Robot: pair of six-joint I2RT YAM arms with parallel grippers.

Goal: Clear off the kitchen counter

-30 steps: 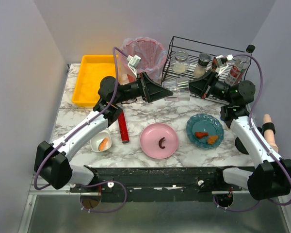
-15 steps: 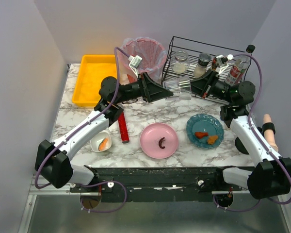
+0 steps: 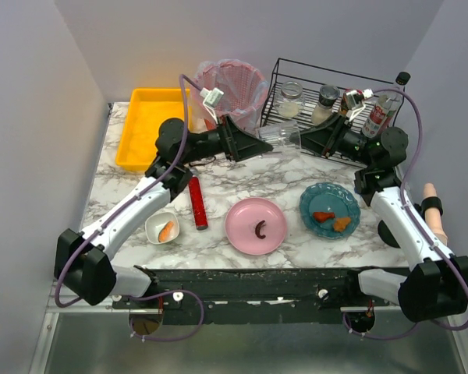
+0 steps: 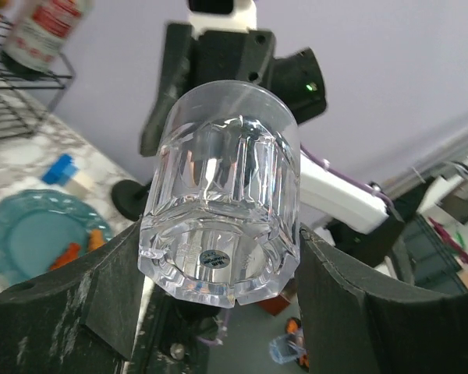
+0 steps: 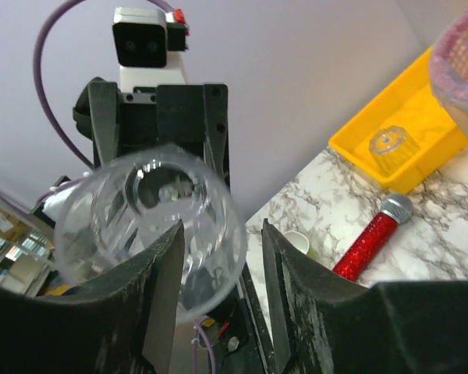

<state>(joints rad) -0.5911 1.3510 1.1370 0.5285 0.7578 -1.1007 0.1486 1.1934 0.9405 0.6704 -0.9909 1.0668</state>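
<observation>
left claw (image 3: pixel 253 143) grips glass (image 3: pixel 279 136) | right claw (image 3: pixel 310 139) open | kitchen counter (image 3: pixel 242 181) below both

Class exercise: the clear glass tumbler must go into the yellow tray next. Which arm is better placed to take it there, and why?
Left. The left gripper has its jaws shut on the clear glass tumbler, and the yellow tray lies on that arm's side. The right gripper only overlaps the rim, apparently open.

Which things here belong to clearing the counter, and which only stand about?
For the job:
- clear glass, held in the left gripper
- pink plate
- teal plate
- white bowl
- red microphone
- kitchen counter

Probably only standing about:
- wire rack
- jar in it
- bottle
</observation>
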